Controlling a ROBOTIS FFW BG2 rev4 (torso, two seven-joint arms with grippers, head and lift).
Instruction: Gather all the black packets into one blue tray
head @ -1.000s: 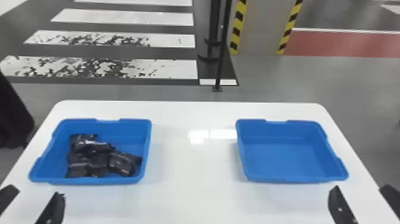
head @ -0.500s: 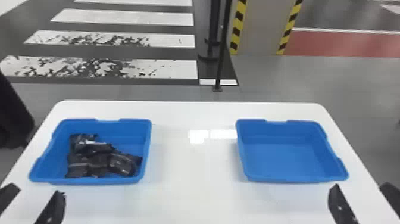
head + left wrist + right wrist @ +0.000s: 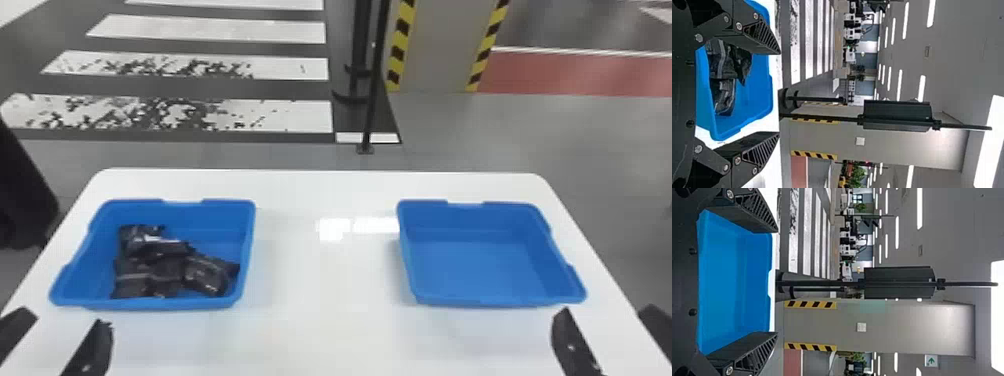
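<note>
Black packets (image 3: pixel 162 272), several: heaped in left blue tray (image 3: pixel 182 214), white surface's (image 3: pixel 310 325) nine o'clock. Right blue tray (image 3: pixel 475 265): three o'clock. Left gripper (image 3: pixel 66 319): eight o'clock, jaws wide apart, holding nothing. Right gripper (image 3: pixel 606 312): four o'clock, jaws wide apart, holding nothing.

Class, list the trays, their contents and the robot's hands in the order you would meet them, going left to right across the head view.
Left hand → blue tray holding black packets → second blue tray → right hand
</note>
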